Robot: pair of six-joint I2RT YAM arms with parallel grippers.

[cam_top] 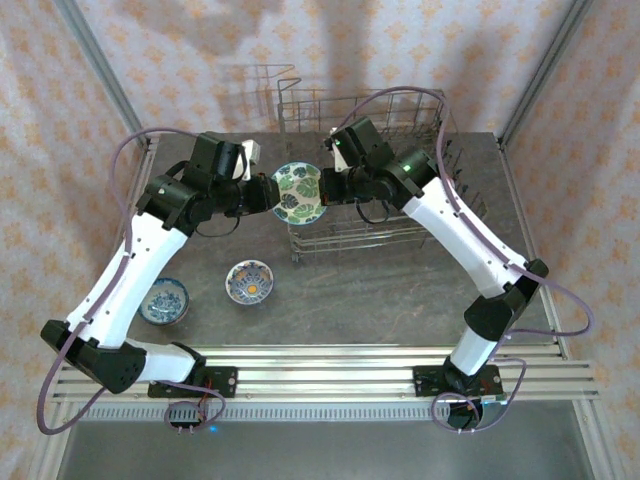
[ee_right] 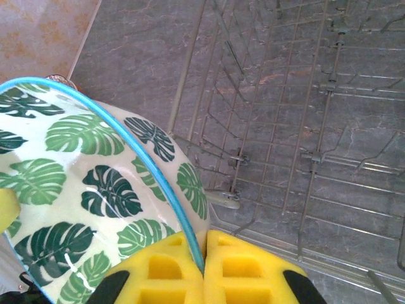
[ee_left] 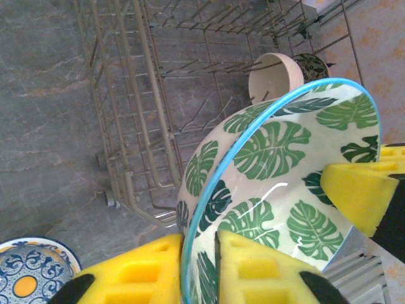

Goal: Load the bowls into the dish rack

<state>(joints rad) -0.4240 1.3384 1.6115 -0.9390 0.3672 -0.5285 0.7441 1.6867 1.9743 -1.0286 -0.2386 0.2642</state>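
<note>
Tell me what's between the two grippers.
The leaf bowl: the right gripper pinches its rim, and the left gripper has its fingers astride the opposite rim. The top view shows it.

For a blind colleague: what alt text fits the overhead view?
Two robot arms meet at a green leaf-patterned bowl, the left gripper and right gripper at opposite edges, at the near left corner of a wire dish rack. Two blue patterned bowls sit on the grey table.

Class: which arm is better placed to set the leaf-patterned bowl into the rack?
Right: the right pincer clamps the leaf bowl beside the dish rack; the left pincer stands open, farther away.
</note>
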